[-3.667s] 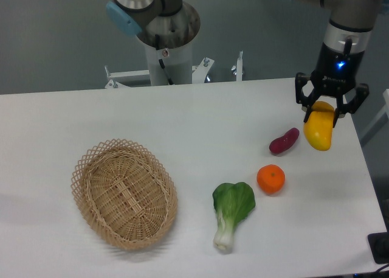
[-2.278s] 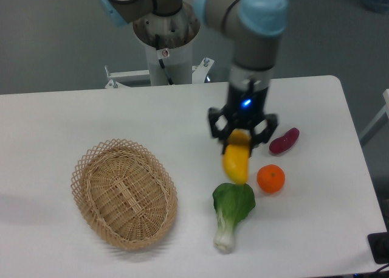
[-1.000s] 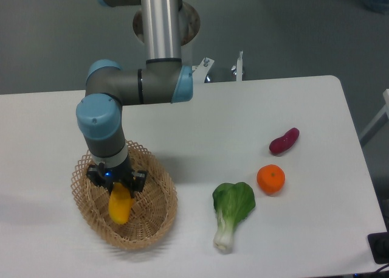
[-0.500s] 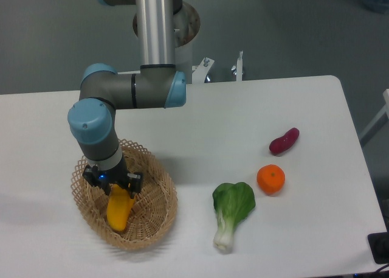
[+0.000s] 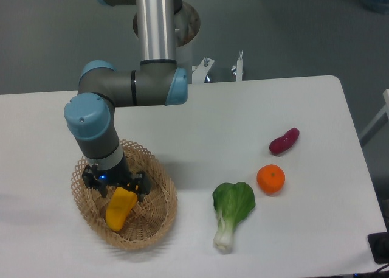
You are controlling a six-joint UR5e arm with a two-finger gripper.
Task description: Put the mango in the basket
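Inside the basket (image 5: 159, 220), the mango (image 5: 120, 208) lies tilted on the woven floor; above it the gripper (image 5: 115, 185) hangs with jaws spread, gripping nothing, while bok choy (image 5: 231, 212), orange (image 5: 270, 179) and sweet potato (image 5: 284, 140) rest on the table (image 5: 243, 120)

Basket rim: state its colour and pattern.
Tan woven wicker with open lattice, clearest on the basket in the camera view.
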